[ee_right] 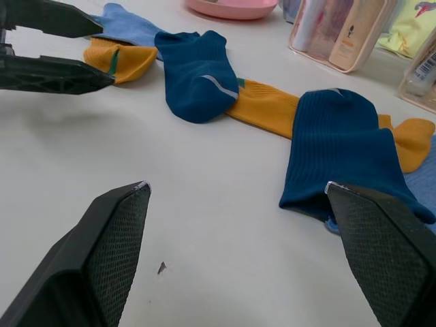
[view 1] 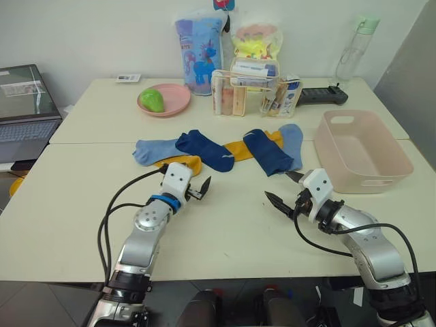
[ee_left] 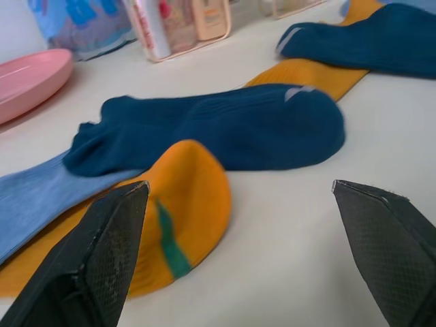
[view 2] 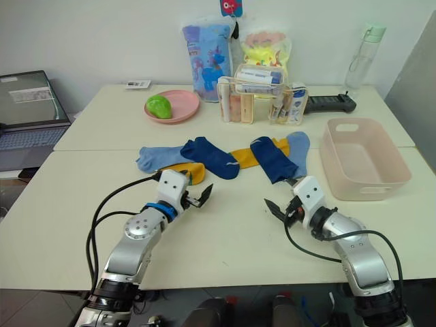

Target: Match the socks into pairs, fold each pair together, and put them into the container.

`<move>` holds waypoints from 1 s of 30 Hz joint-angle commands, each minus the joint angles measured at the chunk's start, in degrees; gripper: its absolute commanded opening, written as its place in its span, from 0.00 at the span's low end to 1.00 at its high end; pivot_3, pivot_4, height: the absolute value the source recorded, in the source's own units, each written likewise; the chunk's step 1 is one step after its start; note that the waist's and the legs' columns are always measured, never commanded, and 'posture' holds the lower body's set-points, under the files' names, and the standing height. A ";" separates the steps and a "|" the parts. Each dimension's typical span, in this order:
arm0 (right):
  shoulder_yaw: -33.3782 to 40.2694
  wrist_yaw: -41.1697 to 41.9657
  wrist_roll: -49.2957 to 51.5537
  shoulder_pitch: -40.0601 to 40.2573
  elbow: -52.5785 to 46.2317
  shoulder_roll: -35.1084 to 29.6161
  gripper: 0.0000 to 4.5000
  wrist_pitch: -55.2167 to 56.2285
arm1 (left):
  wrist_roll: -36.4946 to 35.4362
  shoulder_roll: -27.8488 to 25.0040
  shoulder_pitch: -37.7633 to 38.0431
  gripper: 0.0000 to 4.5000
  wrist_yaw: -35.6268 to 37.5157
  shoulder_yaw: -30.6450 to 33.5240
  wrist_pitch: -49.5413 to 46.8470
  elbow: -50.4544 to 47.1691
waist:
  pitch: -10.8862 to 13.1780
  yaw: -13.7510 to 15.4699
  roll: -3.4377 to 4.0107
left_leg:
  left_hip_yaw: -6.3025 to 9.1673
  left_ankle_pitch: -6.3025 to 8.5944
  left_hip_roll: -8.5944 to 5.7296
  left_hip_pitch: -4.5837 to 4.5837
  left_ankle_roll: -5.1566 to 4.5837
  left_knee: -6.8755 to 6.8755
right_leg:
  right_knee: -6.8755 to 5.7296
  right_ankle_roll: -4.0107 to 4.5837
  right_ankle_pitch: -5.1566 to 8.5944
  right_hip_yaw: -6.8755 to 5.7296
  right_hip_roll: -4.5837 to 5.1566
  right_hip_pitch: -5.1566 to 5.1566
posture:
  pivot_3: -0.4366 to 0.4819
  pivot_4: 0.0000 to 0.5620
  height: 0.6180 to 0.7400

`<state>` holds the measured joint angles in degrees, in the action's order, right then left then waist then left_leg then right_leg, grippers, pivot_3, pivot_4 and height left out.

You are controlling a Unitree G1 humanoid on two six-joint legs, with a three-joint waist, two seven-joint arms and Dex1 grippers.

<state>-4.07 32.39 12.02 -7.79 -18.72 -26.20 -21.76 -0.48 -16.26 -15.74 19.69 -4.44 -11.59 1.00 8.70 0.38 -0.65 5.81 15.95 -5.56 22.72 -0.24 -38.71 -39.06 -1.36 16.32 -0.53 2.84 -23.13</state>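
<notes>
Mid-frame, 6 socks (view 1: 218,151) lie overlapped in a row, unpaired; the container (view 1: 362,150) sits empty at right. Left gripper (view 1: 197,189), fingers apart, just short of the near yellow sock (ee_left: 178,211). Right gripper (view 1: 286,189), fingers apart, near a navy sock (ee_right: 339,155). Pinch single layers; the overlaps probably drag neighbours.

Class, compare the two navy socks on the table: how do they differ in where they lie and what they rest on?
The left navy sock lies nearer the left gripper; the right navy sock lies nearer the right gripper and the pink bin.
The left one overlaps a light blue sock and one end of a yellow sock; the right one crosses that yellow sock's other end and the other light blue sock.
Both are navy, lie flat, and are ungripped.
</notes>
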 commanded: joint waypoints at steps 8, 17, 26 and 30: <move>-0.15 -0.83 -0.69 -1.18 -2.13 0.43 0.98 0.05 | 5.69 7.72 -15.58 1.00 -4.61 -4.92 4.10 20.28 | 0.01 0.04 -0.03 | 0.00 0.00 -0.01 0.04 0.00 -0.02 | -0.02 -0.01 0.00 -0.01 0.00 -0.03 | 0.48 0.27 1.00; 0.59 -2.32 -0.88 -1.19 -2.61 1.37 1.00 -0.66 | 5.93 11.42 -23.40 0.71 -7.22 -3.48 6.44 34.01 | 0.02 -0.12 -0.06 | -0.01 0.00 -0.02 0.05 0.01 -0.03 | -0.04 -0.01 0.00 0.00 0.00 -0.06 | 0.48 0.27 1.00; 1.11 -3.08 -0.59 -0.95 -2.76 2.49 1.00 -1.08 | 4.71 9.86 -21.00 0.07 -7.15 -1.23 5.93 28.49 | 0.02 -0.34 -0.06 | 0.01 -0.01 -0.01 0.06 0.02 -0.02 | -0.06 -0.01 0.00 0.00 0.00 -0.09 | 0.48 0.27 1.00; 1.17 -2.99 -0.56 -1.18 -2.49 2.51 1.00 -1.03 | 3.05 8.57 -18.06 0.01 -3.59 -1.16 5.27 22.70 | 0.02 -0.37 -0.05 | 0.01 -0.01 -0.01 0.06 0.02 -0.02 | -0.05 -0.01 -0.01 0.00 0.00 -0.09 | 0.48 0.27 1.00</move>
<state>-3.91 29.62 10.81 -8.26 -18.87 -23.74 -23.19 3.98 -7.39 -33.97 14.60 -6.10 -6.39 27.54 8.72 0.01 -0.70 5.82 15.94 -5.57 22.78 -0.22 -38.73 -39.11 -1.36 16.32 -0.52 2.84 -23.22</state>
